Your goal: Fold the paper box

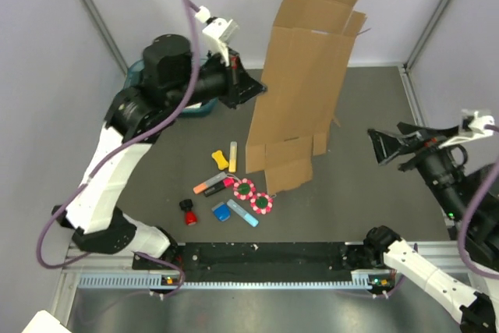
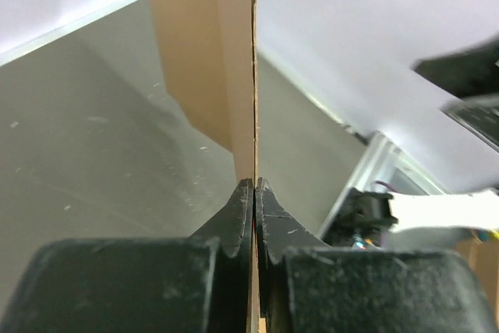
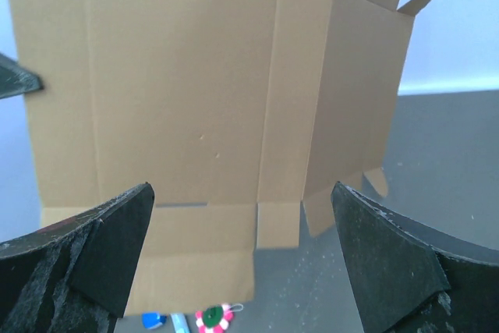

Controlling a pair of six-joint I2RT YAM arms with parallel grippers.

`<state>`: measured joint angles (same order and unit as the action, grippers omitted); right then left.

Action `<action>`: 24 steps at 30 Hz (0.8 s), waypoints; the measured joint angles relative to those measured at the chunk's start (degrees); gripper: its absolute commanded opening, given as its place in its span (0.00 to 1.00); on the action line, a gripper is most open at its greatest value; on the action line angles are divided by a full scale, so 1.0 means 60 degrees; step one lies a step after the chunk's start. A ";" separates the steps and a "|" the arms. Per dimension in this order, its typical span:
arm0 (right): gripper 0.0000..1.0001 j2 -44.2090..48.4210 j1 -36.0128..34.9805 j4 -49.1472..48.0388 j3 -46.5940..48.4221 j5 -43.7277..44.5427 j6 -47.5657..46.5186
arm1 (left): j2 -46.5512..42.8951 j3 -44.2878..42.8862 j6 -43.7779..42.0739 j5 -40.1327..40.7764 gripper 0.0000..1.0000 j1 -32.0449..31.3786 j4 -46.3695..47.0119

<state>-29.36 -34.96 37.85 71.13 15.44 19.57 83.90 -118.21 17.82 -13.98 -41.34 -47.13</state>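
The paper box [image 1: 304,76] is a flat brown die-cut cardboard sheet with creases and flaps. It is held upright over the middle of the table, its bottom flaps [image 1: 287,163] hanging just above the mat. My left gripper [image 1: 253,87] is shut on the sheet's left edge. In the left wrist view the cardboard [image 2: 234,68] runs edge-on straight into the left gripper [image 2: 255,185], whose two fingers press on it from both sides. My right gripper [image 1: 382,150] stands open to the right of the sheet, apart from it. Its camera faces the box's broad side [image 3: 195,91], and nothing sits between the wide-spread fingers of the right gripper [image 3: 242,193].
Small items lie on the dark mat below the sheet: yellow pieces [image 1: 221,160], an orange marker [image 1: 209,186], a red-and-black piece [image 1: 188,212], blue pieces [image 1: 221,211] and two pink-and-green flower discs [image 1: 245,189]. A teal tray [image 1: 139,72] sits behind the left arm.
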 measured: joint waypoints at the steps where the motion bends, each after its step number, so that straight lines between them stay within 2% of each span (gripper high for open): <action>1: 0.99 0.0066 0.0000 -0.0018 0.0138 -0.0025 0.0004 | -0.0189 -0.0117 0.0000 -0.0441 0.00 0.0004 -0.0029; 7: 0.99 0.0525 0.0000 -0.0004 0.0590 -0.0102 0.0000 | -0.1880 0.0317 0.0339 -0.2561 0.00 0.0000 0.0259; 11: 0.99 0.0736 0.0000 0.0073 0.0612 -0.0095 0.0004 | -0.2594 0.0663 0.0350 -0.3078 0.00 0.0036 0.0546; 14: 0.99 0.0761 0.0000 0.0215 0.0612 -0.0098 0.0004 | -0.2426 0.0641 0.0211 -0.3377 0.00 0.0361 0.0608; 17: 0.99 0.0772 0.0000 0.0401 0.0608 -0.0113 -0.0004 | -0.1268 0.0331 -0.0178 -0.3501 0.00 0.0678 0.0474; 24: 0.99 0.1260 0.0000 0.0790 0.0076 -0.0266 -0.0004 | 0.3949 -0.0860 -0.1341 -0.3497 0.00 0.1155 -0.0452</action>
<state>-21.80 -34.96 42.59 71.59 13.85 19.55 107.59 -123.37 9.78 -34.96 -34.41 -49.84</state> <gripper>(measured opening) 0.989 0.012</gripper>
